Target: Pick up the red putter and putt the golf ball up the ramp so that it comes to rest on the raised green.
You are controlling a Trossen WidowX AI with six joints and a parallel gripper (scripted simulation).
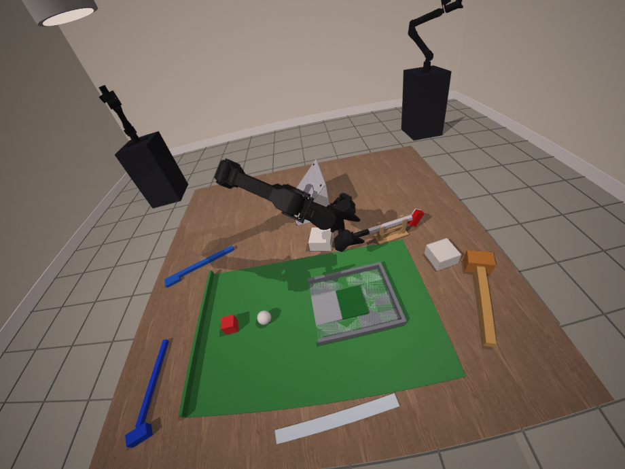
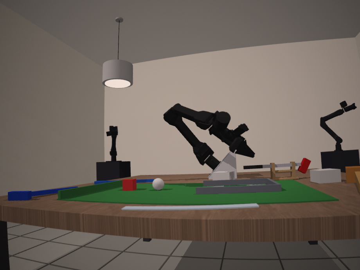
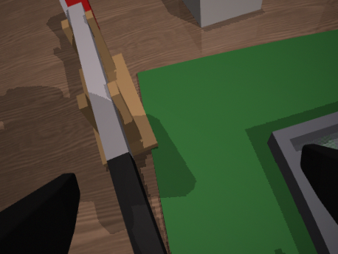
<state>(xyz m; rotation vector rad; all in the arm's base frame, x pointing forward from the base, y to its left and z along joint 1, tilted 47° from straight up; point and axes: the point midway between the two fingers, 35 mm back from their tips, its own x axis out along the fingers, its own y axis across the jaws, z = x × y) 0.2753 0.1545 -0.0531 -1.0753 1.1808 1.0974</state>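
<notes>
The red putter has a red head (image 1: 416, 217) (image 2: 304, 165), a light grey shaft (image 3: 97, 77) and a black grip (image 3: 130, 203). It rests across a small wooden stand (image 1: 393, 236) (image 2: 272, 171) (image 3: 130, 92). My gripper (image 1: 363, 226) (image 2: 252, 153) (image 3: 192, 170) is open and empty, above and near the grip end. In the wrist view the grip runs between the fingers, nearer the left one. The white golf ball (image 1: 263, 317) (image 2: 158, 184) sits on the green mat (image 1: 282, 373) (image 3: 199, 103). The light grey ramp (image 1: 326, 308) leads to the dark green raised square (image 1: 352, 302).
A grey border (image 1: 361, 333) (image 2: 238, 189) surrounds the ramp area. A red cube (image 1: 229, 324) (image 2: 129, 184) sits left of the ball. White blocks (image 1: 320, 242) (image 1: 442, 255) and an orange-headed mallet (image 1: 479, 259) stand or lie beyond the mat. Blue sticks (image 1: 199, 266) (image 1: 153, 383) lie at left, a pale strip (image 1: 337, 419) in front.
</notes>
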